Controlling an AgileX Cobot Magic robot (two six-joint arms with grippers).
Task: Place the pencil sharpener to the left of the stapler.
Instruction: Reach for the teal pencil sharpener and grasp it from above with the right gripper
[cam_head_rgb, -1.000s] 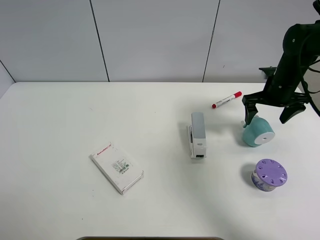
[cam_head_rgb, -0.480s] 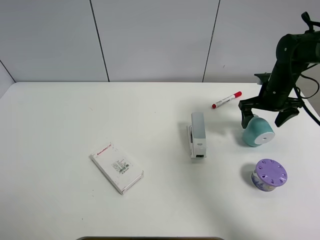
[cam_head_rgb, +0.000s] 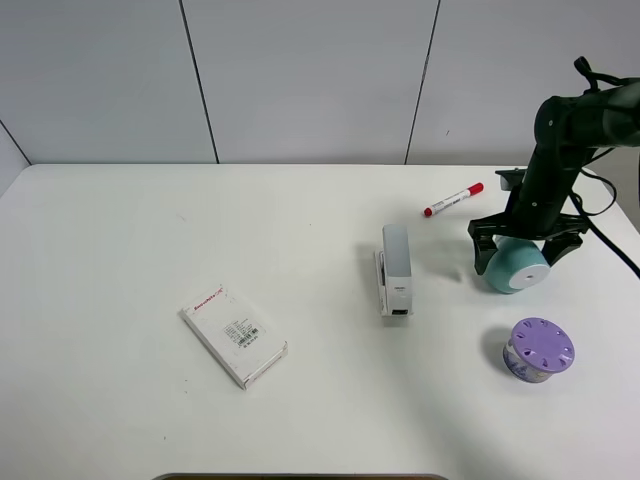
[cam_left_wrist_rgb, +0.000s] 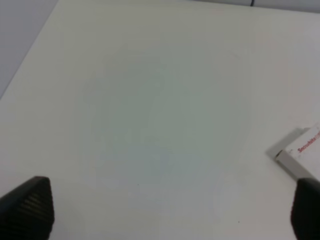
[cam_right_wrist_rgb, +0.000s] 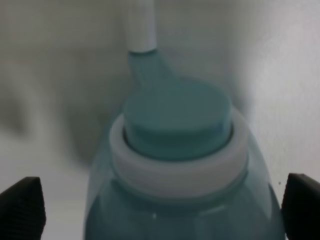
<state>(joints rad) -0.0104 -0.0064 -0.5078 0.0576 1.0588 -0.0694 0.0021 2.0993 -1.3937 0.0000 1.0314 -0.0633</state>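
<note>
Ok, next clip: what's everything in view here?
table: one, white, under everything
stapler: one, light grey and white, mid-table
pencil sharpener: one, teal with white face, right of the stapler
marker: one, white with red cap, behind the stapler
round container: one, purple, front right
box: one, white with red print, front left
left gripper: one, black, open over bare table beside the box
right gripper: one, black, open, straddling the pencil sharpener
</note>
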